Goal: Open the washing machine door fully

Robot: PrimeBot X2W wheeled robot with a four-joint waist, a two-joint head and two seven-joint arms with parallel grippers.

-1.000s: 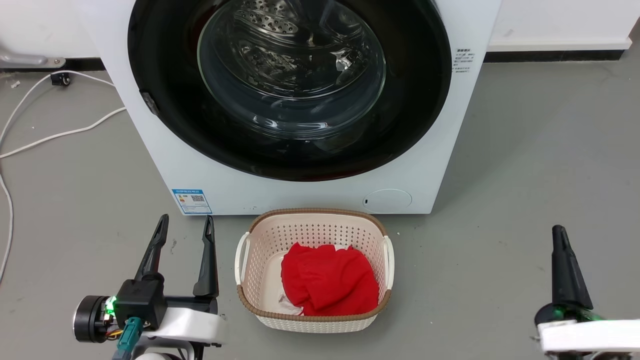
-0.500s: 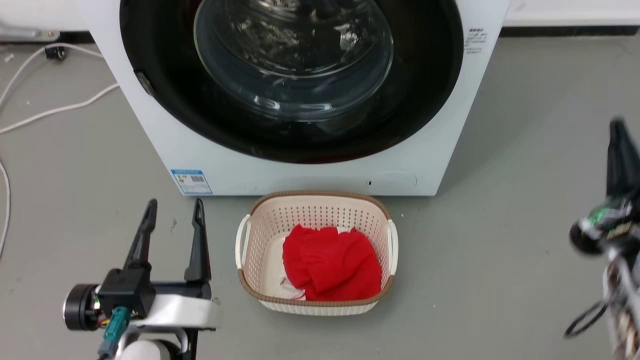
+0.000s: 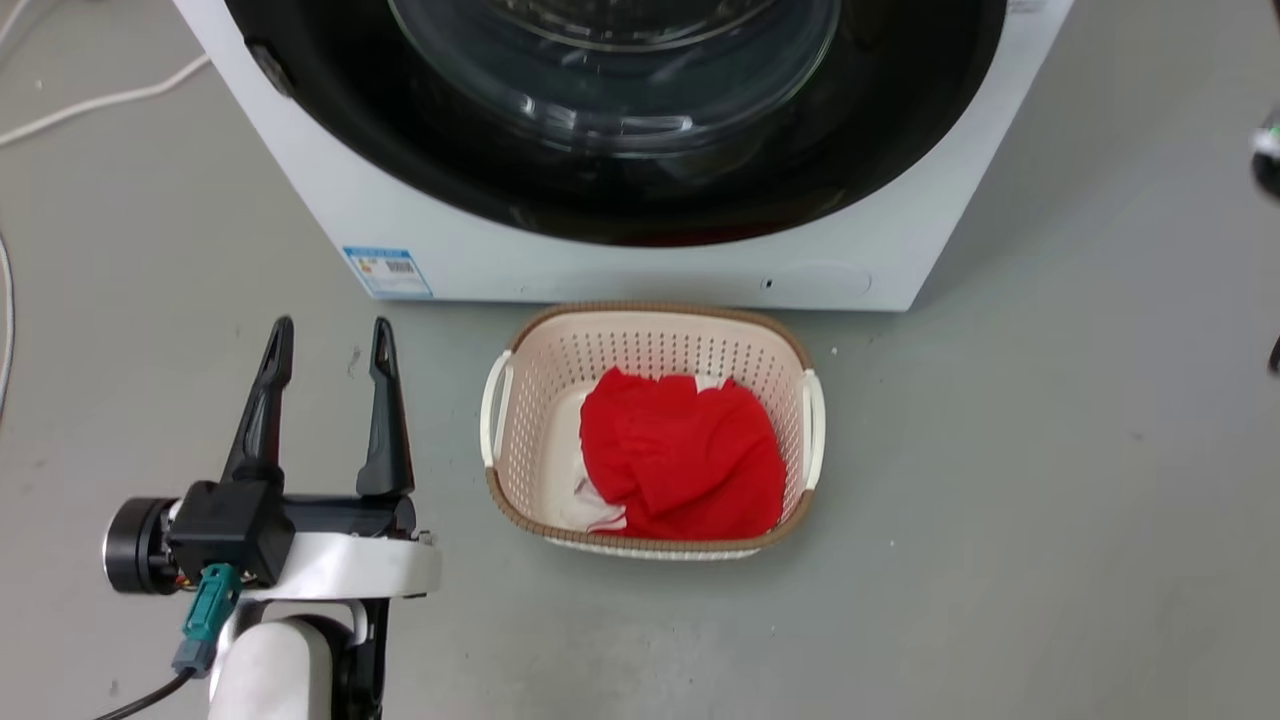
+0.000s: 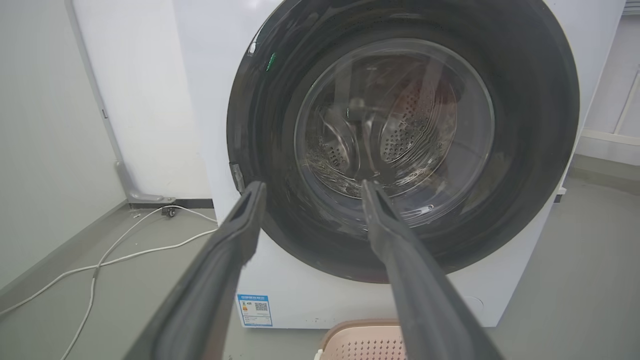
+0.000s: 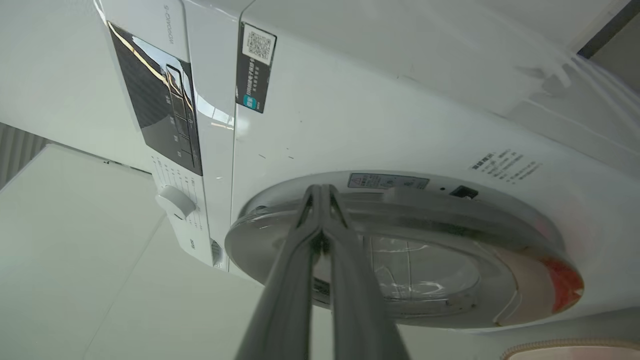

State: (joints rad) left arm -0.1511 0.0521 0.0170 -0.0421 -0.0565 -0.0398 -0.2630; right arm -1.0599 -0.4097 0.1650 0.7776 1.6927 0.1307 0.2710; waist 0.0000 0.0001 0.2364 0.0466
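The left claw (image 3: 328, 342) stands open, its two dark fingers (image 3: 384, 415) spread wide with nothing between them, above the grey floor (image 3: 1000, 500) just left of the cream basket (image 3: 650, 312). In the left wrist view those fingers point at the washing machine door (image 4: 525, 150), well apart from it. The right claw (image 5: 320, 189) is closed and holds nothing, its fingers pressed together to the tips. The tips line up with the door's rim at the end nearer the control panel (image 5: 160, 105), but whether they touch the rim cannot be told.

The door is a glossy black disc with a bulging glass window. It stands ajar, its rim away from the front of the washing machine (image 3: 600, 275), and the perforated steel drum (image 4: 415, 125) shows through the glass. The basket sits on the floor just in front of the machine, below the door, with a red cloth (image 3: 685, 455) bunched inside it. A small blue label (image 3: 388, 270) is stuck low on the machine's front at the left, and a round white flap (image 3: 815, 280) sits low at the right. A white knob (image 5: 175, 201) sits next to the panel, and a white cable (image 4: 125, 255) trails across the floor left of the machine.
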